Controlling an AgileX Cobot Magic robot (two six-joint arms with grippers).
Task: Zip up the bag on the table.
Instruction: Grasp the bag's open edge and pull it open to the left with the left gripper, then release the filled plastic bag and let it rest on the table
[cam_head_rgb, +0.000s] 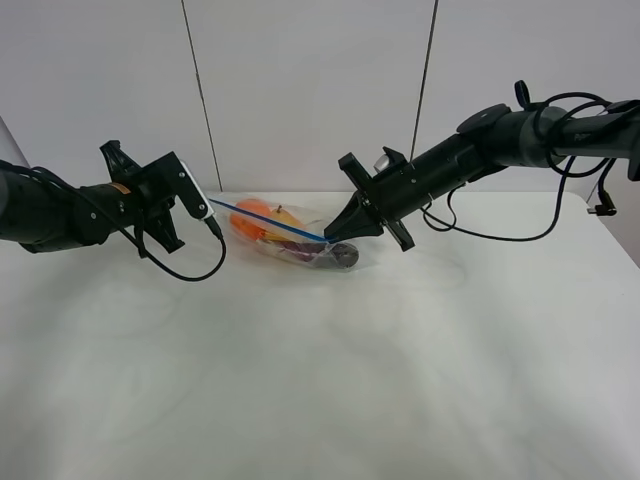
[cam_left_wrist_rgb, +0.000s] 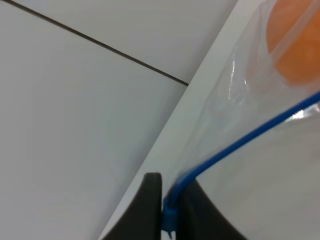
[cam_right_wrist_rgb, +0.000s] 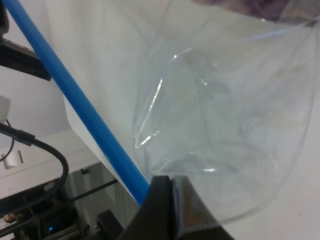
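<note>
The clear bag (cam_head_rgb: 285, 235) lies on the white table (cam_head_rgb: 320, 380) at the back centre, with orange, yellow and dark purple toy fruit inside. Its blue zip strip (cam_head_rgb: 268, 223) is stretched taut between my two grippers. My left gripper (cam_head_rgb: 213, 208) is shut on the strip's left end; the left wrist view shows the strip (cam_left_wrist_rgb: 240, 142) running into the closed fingertips (cam_left_wrist_rgb: 150, 210). My right gripper (cam_head_rgb: 330, 238) is shut on the strip's right end; the right wrist view shows the strip (cam_right_wrist_rgb: 75, 97) ending at the closed fingertips (cam_right_wrist_rgb: 160, 205) beside clear plastic (cam_right_wrist_rgb: 225, 125).
A grey wall with two dark seams (cam_head_rgb: 200, 100) stands behind the table. A black cable (cam_head_rgb: 190, 272) loops under my left arm, and another cable (cam_head_rgb: 500, 235) hangs from my right arm onto the table.
</note>
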